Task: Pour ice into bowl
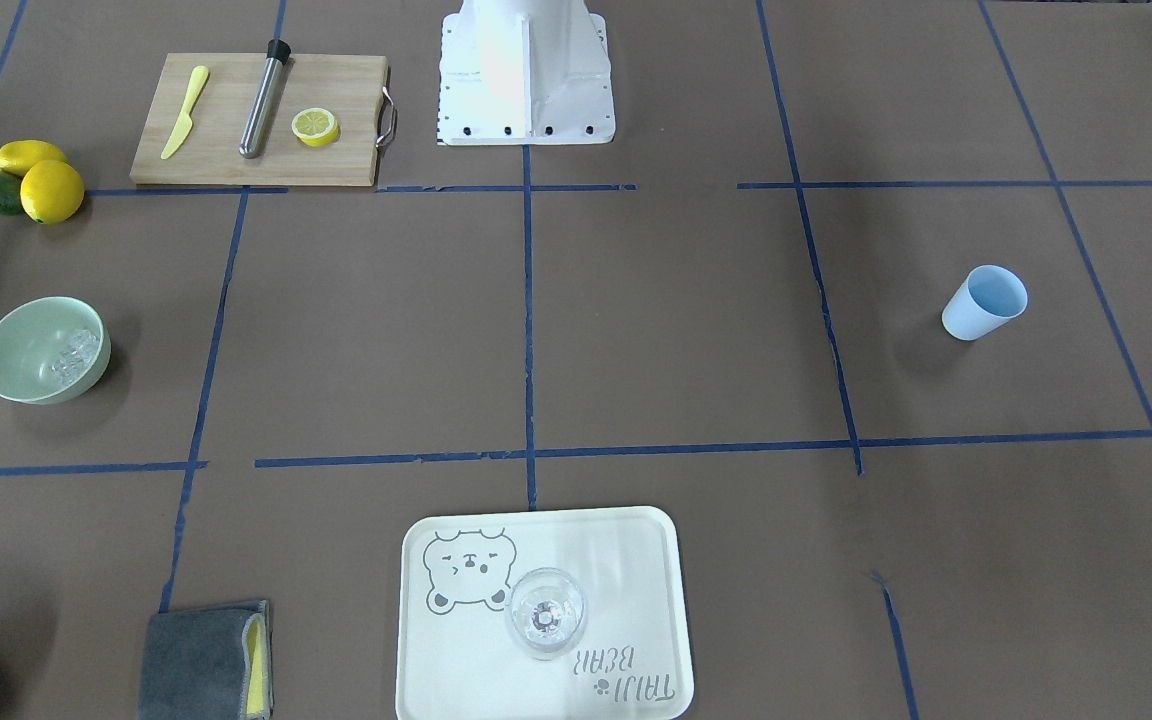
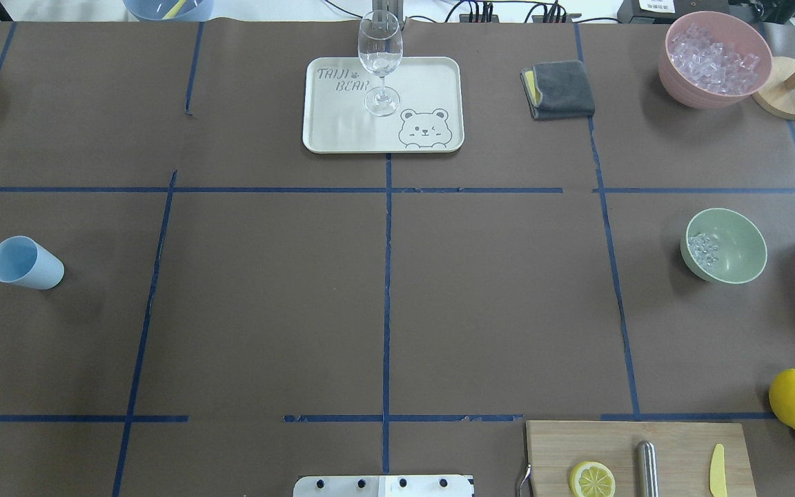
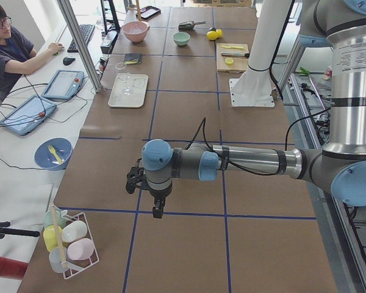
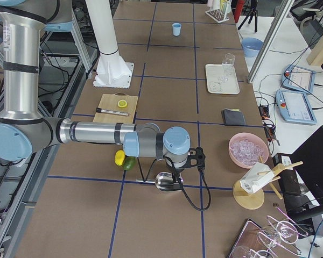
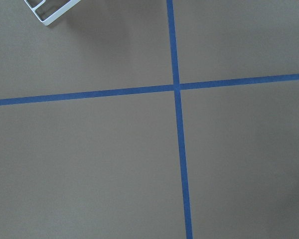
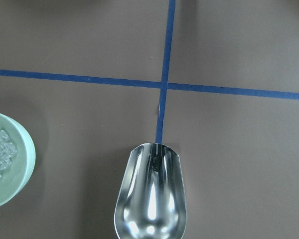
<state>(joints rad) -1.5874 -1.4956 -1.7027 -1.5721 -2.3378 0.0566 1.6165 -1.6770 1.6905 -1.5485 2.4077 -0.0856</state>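
Seemingly the pour is done: a small heap of clear, glassy ice [image 1: 74,357] lies inside the smooth, matte mint-green bowl [image 1: 18,345]. The bowl stands upright on the worktop [image 1: 676,330] well to my right, far from the pale blue cup [image 1: 983,303] on the left. The polished steel scoop [image 6: 150,199] under my right gripper [image 4: 175,171] shows a bare, mirror-like hollow, near the bowl but apart from it. I judge only putting the scoop away is left. My right gripper does not pinch its handle, and whether my left gripper [image 3: 158,209], over brown paper, is spread I cannot tell.
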